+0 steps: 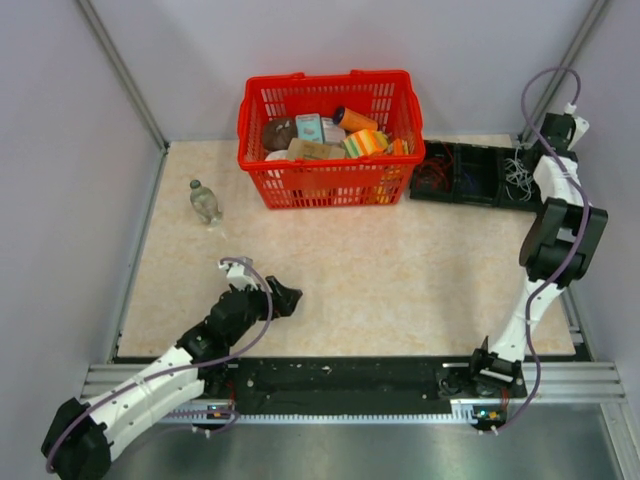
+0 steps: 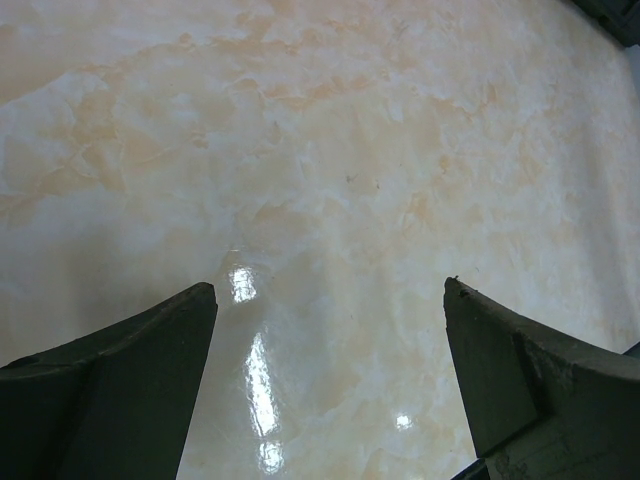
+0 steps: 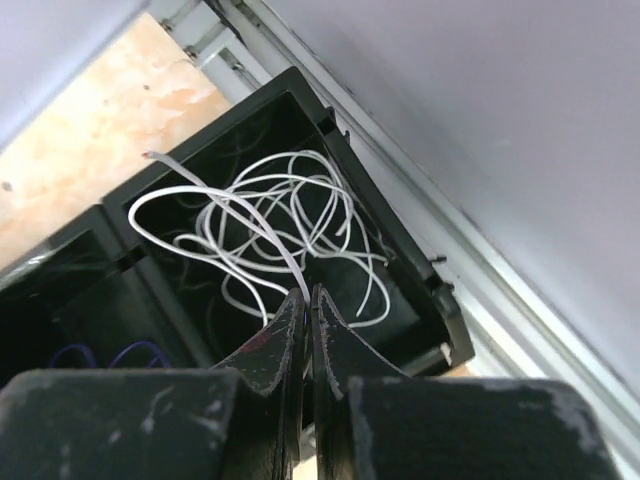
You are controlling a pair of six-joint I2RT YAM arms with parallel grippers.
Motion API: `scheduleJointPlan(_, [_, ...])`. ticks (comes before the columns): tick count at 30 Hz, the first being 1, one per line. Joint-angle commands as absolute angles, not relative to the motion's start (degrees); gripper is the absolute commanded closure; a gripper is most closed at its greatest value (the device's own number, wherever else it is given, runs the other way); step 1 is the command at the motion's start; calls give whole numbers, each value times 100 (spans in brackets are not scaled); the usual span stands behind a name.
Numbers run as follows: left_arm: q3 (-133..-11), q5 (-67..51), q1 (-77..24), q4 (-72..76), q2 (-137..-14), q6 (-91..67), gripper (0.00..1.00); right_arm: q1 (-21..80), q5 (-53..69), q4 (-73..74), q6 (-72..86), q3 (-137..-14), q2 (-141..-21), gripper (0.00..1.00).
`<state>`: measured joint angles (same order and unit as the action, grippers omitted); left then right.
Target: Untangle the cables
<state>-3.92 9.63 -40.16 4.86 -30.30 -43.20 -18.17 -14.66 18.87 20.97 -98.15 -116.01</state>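
Observation:
The cables show as a loose tangle of thin white wires in the end compartment of a black divided tray at the table's far right. My right gripper hangs just above that compartment, shut on one white cable that arcs up out of the tangle. From above, the white wires lie under the right wrist, and reddish wires fill the tray's left compartment. My left gripper is low over bare tabletop at the near left. Its jaws stand wide open with nothing between them.
A red basket holding several packaged goods stands at the back centre, touching the tray's left end. A small plastic bottle stands upright at the left. A bluish wire lies in the neighbouring tray compartment. Walls and metal rails close in the right side.

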Motion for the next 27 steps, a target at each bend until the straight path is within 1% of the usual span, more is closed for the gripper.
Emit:
scheduleJointPlan(1, [-536,870,-3999,870,-3138,-4210,1,-1855,-1486,1951,1003,-10371,-12084,100])
scheduleJointPlan(8, [-571,853,-3999,949,-3304,-4192,2,-1828,-1906,2118,177,-10906,-12814,100])
scheduleJointPlan(11, [-598,853,-3999,1002,-3410,-4166,2,-1819,-1978,2162,167,-11047,-12990,100])
scheduleJointPlan(15, [-677,826,-3999,1020,-3594,-4157,2,-1767,-1750,2408,211,-11425,-13236,99])
scheduleJointPlan(20, [-686,826,-3999,1028,-3612,-4166,2,-1661,-1767,2496,132,-11487,-13237,84])
scheduleJointPlan(26, [-598,826,-3999,984,-3358,-4166,3,-1661,-2003,2610,351,-11285,-12745,66])
scheduleJointPlan(27, [-580,826,-4008,976,-3305,-4166,2,-1652,-2056,2697,395,-11276,-12622,61])
